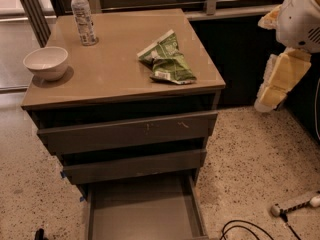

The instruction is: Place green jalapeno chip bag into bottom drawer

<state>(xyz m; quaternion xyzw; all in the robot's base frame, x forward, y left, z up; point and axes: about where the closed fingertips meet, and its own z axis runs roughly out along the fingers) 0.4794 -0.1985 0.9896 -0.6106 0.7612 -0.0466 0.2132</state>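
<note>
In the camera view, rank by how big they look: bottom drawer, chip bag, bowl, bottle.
1. bottom drawer
2. chip bag
3. bowl and bottle: too alike to rank; the bottle also stands farther back.
The gripper hangs right of the cabinet, away from all four.

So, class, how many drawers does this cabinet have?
3: top drawer under the tabletop, middle drawer below it, bottom drawer pulled open. None seem hidden. The gripper hangs right of the cabinet.
</note>
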